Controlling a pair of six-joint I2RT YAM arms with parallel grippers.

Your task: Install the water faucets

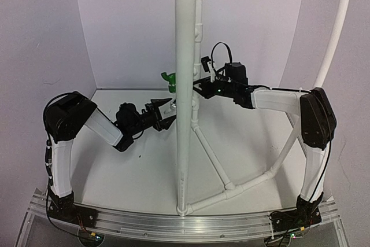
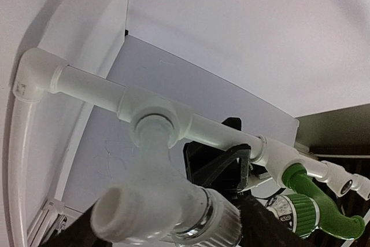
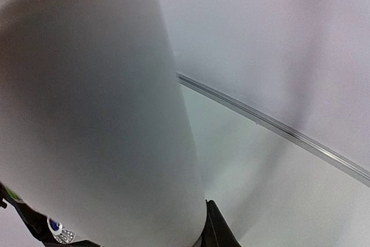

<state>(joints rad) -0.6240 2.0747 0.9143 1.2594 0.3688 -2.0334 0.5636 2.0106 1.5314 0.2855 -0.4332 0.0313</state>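
The white faucet [image 2: 156,201] is in the lower middle of the left wrist view, its threaded end set into a tee outlet [image 2: 151,121] of the white pipe [image 2: 92,85]. My left gripper [image 1: 166,113] is open, its dark fingers [image 2: 263,227] flanking the faucet on both sides. The green faucet [image 2: 315,201] sits in the neighbouring outlet; in the top view the green faucet [image 1: 169,78] juts left of the upright pipes. My right gripper [image 1: 199,87] is shut on the white pipe just right of the faucets. In the right wrist view that pipe [image 3: 98,114] hides about the left half.
A thick vertical pipe [image 1: 185,143] stands in front of the work spot and partly hides it. Diagonal frame pipes [image 1: 211,154] run over the table to the right, and a curved pipe [image 1: 335,33] rises at the far right. An aluminium rail [image 1: 185,224] lines the near edge.
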